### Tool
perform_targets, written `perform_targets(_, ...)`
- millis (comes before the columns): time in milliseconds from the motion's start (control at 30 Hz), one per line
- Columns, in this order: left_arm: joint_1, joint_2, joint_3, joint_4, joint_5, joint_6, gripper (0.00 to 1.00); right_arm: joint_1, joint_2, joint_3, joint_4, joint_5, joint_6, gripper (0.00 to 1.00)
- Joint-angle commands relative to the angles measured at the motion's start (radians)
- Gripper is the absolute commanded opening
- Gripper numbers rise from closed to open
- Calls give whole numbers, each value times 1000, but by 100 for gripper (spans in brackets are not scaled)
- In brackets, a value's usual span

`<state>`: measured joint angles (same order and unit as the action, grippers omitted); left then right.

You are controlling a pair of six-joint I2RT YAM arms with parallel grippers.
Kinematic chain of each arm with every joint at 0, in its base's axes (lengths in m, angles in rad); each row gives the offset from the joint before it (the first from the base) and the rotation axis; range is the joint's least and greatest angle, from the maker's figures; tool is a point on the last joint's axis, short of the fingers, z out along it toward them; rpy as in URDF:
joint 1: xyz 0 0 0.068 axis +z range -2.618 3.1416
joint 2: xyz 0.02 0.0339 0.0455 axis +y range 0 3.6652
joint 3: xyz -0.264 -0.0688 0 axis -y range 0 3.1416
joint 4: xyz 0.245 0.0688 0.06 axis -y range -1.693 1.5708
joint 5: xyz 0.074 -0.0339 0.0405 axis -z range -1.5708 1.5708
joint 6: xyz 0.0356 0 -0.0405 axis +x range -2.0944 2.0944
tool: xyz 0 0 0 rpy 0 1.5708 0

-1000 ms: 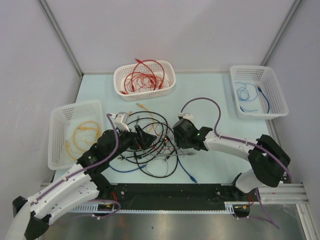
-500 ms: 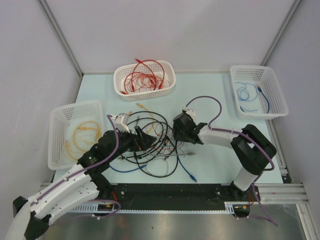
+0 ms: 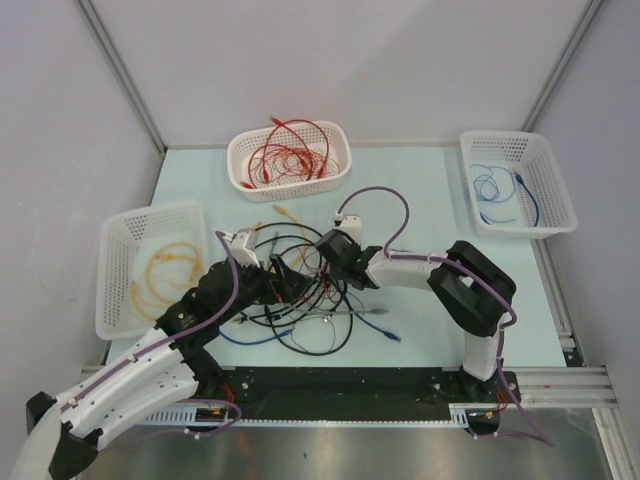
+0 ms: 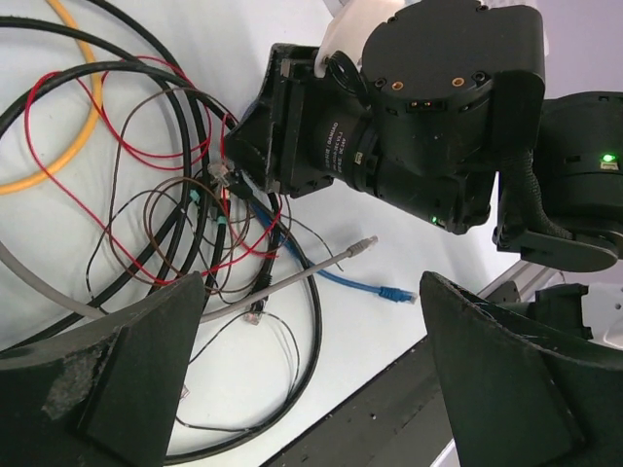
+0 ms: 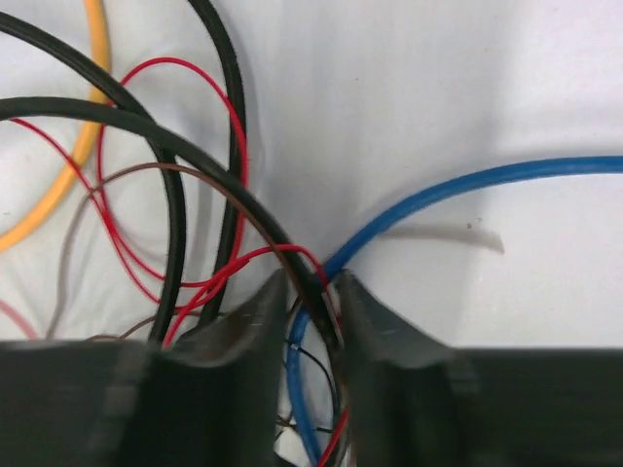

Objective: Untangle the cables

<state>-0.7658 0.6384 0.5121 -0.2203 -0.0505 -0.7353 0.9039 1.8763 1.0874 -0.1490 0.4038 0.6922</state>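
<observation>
smooth glossy cables (image 3: 310, 300), matt white plastic baskets (image 3: 290, 186).

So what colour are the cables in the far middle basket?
Red. The cables in that basket show best in the top view.

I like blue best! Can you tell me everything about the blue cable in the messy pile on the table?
The blue cable is a thin, smooth, rubbery-looking wire lying on the pale table. Its small blue plug lies free at the tangle's near right edge. From there it curves into the pile beside a black cable and a red wire, passing between the fingers of the right gripper. Whether they pinch it cannot be told. Its other end is hidden.
</observation>
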Motion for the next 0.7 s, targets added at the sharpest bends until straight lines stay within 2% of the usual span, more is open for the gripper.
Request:
perform_targets(0, -4, -6, -4, -7, -18, -18, 97, 33, 141, -57, -221, -4, -22, 15)
perform_targets(67, -4, -3, -3, -14, -23, -16, 97, 41, 167, -55, -248, 19, -23, 3)
perform_targets(100, -4, -3, 0, -16, -25, -16, 97, 41, 175, -55, -257, 24, -22, 0)
perform_targets(233, -4, -11, 5, -21, -28, -13, 97, 47, 153, -55, -285, 47, -13, 0)
perform_targets(433, -4, -31, 40, -25, -43, 20, 97, 124, -150, -55, -281, 133, -62, 0)
perform_targets(667, -4, -59, 60, 12, -69, 62, 97, 164, -431, -55, -300, 66, -95, 0)
